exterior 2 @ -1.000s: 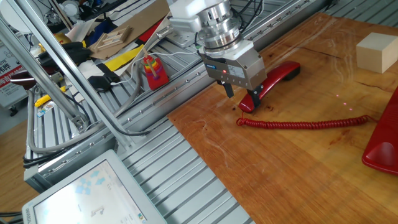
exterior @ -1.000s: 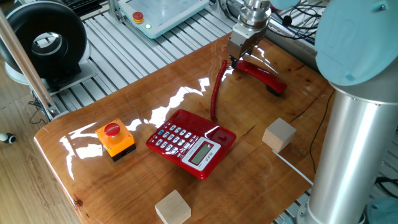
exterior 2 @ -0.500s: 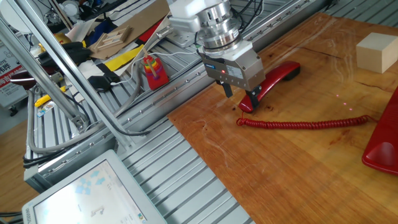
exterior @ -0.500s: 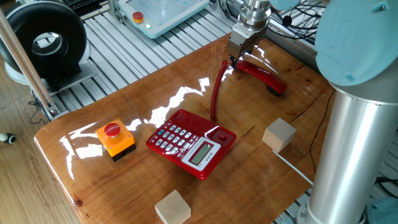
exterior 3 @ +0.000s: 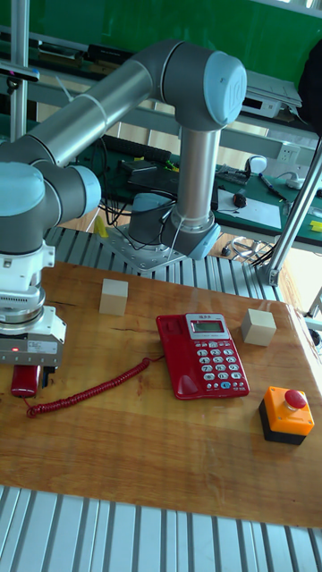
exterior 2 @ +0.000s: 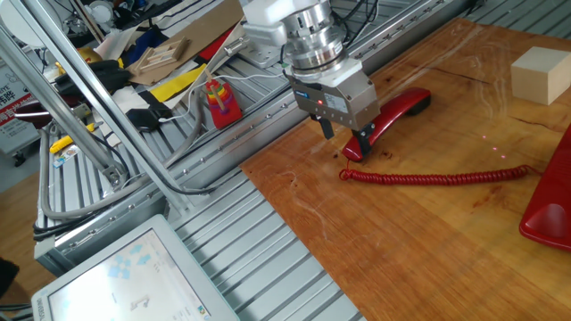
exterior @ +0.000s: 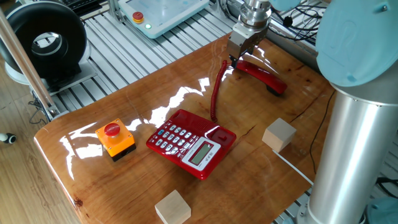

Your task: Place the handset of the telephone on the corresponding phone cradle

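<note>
The red handset (exterior: pixel 261 73) lies flat on the wood at the table's far edge. Its coiled cord (exterior 2: pixel 437 176) runs back to the red telephone (exterior: pixel 191 142). The phone cradle (exterior: pixel 220 134) beside the keypad holds nothing. My gripper (exterior 2: pixel 347 134) is down over the handset's (exterior 2: pixel 398 111) cord end and looks open. One finger stands on each side, with a small gap at the left finger (exterior 2: pixel 327 127). In the tall fixed view the gripper (exterior 3: pixel 27 362) hides most of the handset (exterior 3: pixel 23 381), well left of the telephone (exterior 3: pixel 203 355) and its cradle (exterior 3: pixel 179 354).
An orange box with a red round button (exterior: pixel 115 138) stands left of the phone. Two wooden blocks (exterior: pixel 278 134) (exterior: pixel 172 206) sit to its right and front. Metal slats border the table (exterior 2: pixel 294 192) next to the gripper. The arm's grey column (exterior: pixel 348 143) rises at the right.
</note>
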